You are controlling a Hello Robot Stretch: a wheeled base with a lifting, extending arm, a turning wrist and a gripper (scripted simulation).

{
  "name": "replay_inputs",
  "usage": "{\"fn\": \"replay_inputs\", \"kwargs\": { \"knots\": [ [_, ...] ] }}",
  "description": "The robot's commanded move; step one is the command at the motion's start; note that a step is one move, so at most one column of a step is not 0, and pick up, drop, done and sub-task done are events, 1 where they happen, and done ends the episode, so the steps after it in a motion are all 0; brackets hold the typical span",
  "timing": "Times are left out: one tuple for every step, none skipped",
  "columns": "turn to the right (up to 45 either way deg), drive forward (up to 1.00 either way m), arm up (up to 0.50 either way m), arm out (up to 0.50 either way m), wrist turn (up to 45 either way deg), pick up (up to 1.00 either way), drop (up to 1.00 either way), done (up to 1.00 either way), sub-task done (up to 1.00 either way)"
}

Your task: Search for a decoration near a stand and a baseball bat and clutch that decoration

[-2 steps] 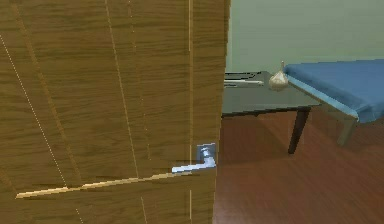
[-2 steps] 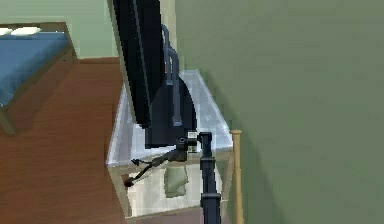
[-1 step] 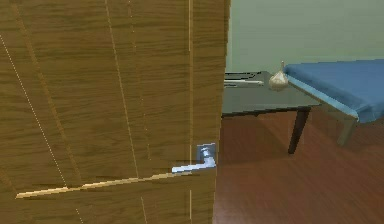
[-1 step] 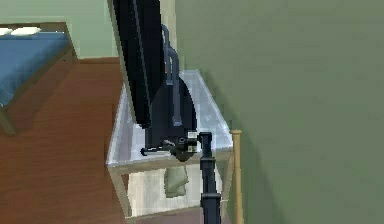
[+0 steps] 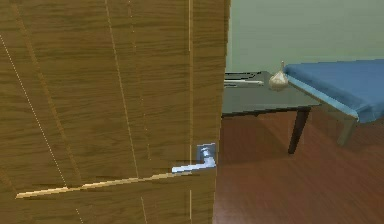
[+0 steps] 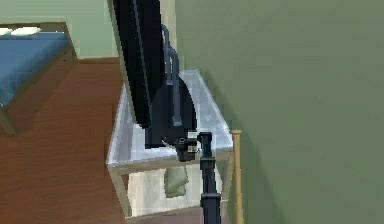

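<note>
- Your gripper [image 6: 183, 146] sits at the end of the arm [image 6: 209, 195], up against the dark foot of a black screen [image 6: 140, 50] that stands on a pale table [image 6: 214, 104]. With that dark foot right behind the fingers, you cannot tell how they stand or whether they have hold of anything.
- Just below the fingers, on the table's lower shelf, lies a pale lumpy thing [image 6: 178, 181]. It may be the decoration, but its shape is too vague to be sure.
- In the forward view, a wooden door [image 5: 100, 100] with a metal handle [image 5: 205, 155] stands close. Past its edge a pale rounded thing [image 5: 276, 80] rests on a dark table [image 5: 255, 98] beside a blue bed [image 5: 340, 85]. Where these lie relative to the fingers cannot be told.
- My judgement: you are at best at the reach. The grasp is not confirmed, and you should check for the stand and baseball bat before trusting this spot.
</note>
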Motion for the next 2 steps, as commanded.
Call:
{"fn": "replay_inputs", "kwargs": {
  "knots": [
    [0.0, 0.00, -0.30, 0.00, 0.0, 0.00, 0.00, 0.00, 0.00],
    [0.0, 0.00, 0.00, 0.00, 0.0, 1.00, 0.00, 0.00, 0.00]
  ]
}}
